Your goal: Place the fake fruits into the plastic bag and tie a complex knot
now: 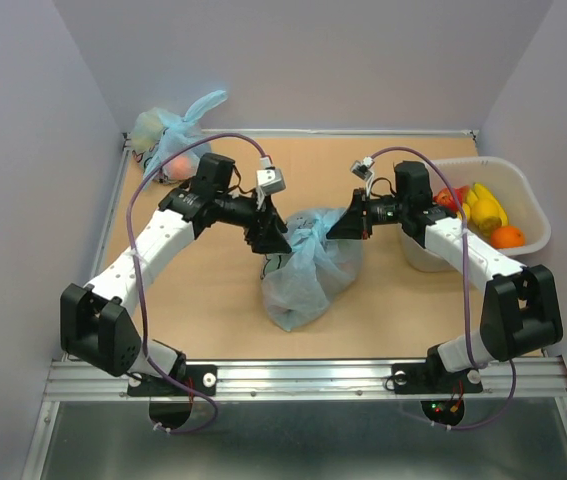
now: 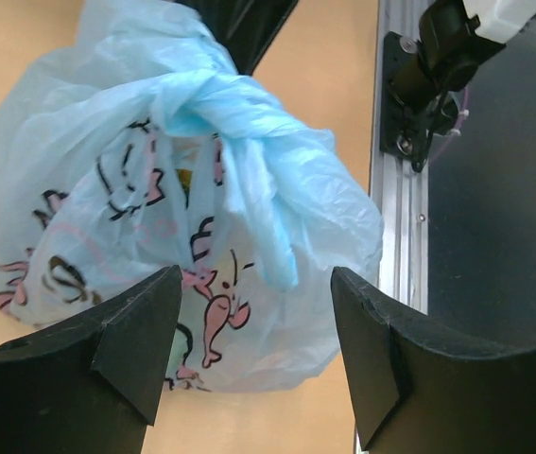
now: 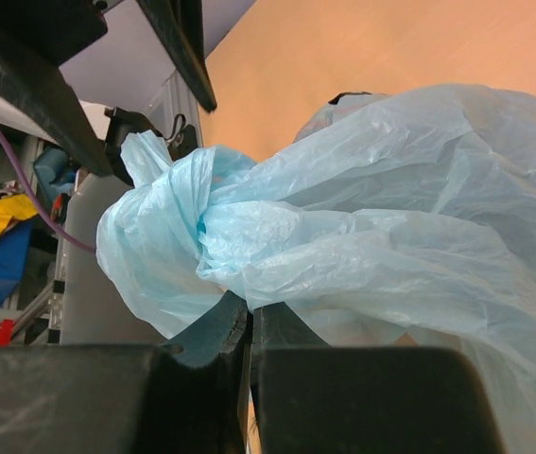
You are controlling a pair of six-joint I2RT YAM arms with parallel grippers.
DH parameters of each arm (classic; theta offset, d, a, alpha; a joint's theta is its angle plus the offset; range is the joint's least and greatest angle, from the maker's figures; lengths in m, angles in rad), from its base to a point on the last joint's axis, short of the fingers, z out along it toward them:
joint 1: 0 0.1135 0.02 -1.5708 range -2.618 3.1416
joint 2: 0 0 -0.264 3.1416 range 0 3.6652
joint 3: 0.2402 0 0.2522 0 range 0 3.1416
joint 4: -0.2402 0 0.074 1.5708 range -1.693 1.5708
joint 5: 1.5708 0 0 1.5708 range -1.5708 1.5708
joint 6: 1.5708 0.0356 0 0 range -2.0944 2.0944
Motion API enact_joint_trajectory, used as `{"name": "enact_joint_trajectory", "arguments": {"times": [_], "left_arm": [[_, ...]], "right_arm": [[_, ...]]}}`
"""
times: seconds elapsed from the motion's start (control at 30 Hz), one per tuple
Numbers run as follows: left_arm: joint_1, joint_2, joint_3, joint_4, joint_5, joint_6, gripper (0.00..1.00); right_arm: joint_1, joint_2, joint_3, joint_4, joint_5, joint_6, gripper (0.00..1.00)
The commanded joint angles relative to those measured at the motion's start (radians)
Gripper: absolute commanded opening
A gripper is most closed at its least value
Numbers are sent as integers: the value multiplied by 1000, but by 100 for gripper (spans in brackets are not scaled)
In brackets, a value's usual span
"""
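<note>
What's inside the plastic bag (image 1: 308, 275): hidden, just a yellowish smudge through the film below the knot (image 2: 201, 95), can't tell what it is. Left wrist view: bag's lower corners sit behind my left pincer (image 2: 255, 284), fingers cut at the bottom edge. Right wrist view: bag runs off right and bottom edges. My right pincer (image 3: 249, 331) meets under its folds, and whether film is pinched is hidden. Tub (image 1: 533, 205) right of the bag: fake fruits (image 1: 483, 210) partly behind my arm. Small bag (image 1: 168, 140) far left of it: contents are blurred lumps.
</note>
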Motion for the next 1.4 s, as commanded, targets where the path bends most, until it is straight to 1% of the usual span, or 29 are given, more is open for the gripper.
{"name": "enact_joint_trajectory", "arguments": {"times": [0.0,0.1,0.2,0.27,0.3,0.33,0.37,0.4,0.43,0.47,0.53,0.57,0.6,0.63,0.7,0.73,0.77,0.8,0.87,1.0,1.03,1.1,1.13,1.23,1.37], "left_arm": [[-48,13,49,26,-12,-5,75],[-73,36,55,81,-16,-40,75],[-96,62,64,107,-27,-58,70],[-101,85,64,124,-39,-97,60],[-101,93,61,135,-46,-113,53],[-101,108,58,149,-65,-138,30],[-99,116,58,147,-73,-140,18],[-90,121,54,143,-81,-144,9],[-81,113,44,147,-82,-153,3],[-69,102,22,153,-79,-166,0],[-23,78,-2,159,-92,-170,0],[-4,55,-20,160,-105,-178,0],[17,44,-28,157,-113,-184,0],[65,27,-43,156,-128,-199,0],[108,9,-57,155,-159,-209,0],[140,-5,-65,153,-179,-227,0],[154,-13,-71,147,-222,-227,0],[165,-19,-80,135,-234,-216,0],[186,-43,-94,130,-283,-215,0],[267,-89,-157,130,-357,-212,0],[280,-100,-163,123,-401,-200,0],[310,-105,-175,97,-446,-184,0],[320,-105,-178,88,-499,-181,0],[355,-99,-187,51,-552,-147,0],[398,-103,-218,54,-688,-135,0]], "right_arm": [[6,-3,56,16,-11,-20,0],[7,-1,58,14,-14,-21,0],[6,-1,59,16,-19,-23,0],[7,-4,59,14,-21,-23,1],[7,-4,59,11,-21,-23,0],[6,-7,59,11,-21,-26,0],[7,-9,62,6,-16,-26,0],[3,-9,64,-4,-4,-23,0],[2,-9,67,-12,2,-18,0],[-1,-9,70,-21,2,-20,0],[-7,-14,85,-84,18,-38,0],[-10,-23,91,-111,24,-78,0],[-19,-27,97,-178,39,-104,0],[-24,-36,110,-211,67,-154,1],[-33,-40,125,-283,97,-202,0],[-42,-40,143,-350,135,-242,1],[-48,-38,150,-378,153,-285,0],[-59,-37,156,-423,166,-306,1],[-76,-35,176,-458,217,-357,0],[-128,-18,216,-578,306,-460,0],[-137,-15,220,-593,347,-501,0],[-160,-6,223,-633,393,-540,0],[-165,5,222,-645,445,-575,0],[-186,22,211,-665,519,-616,0],[-215,32,188,-667,648,-662,0]]}}
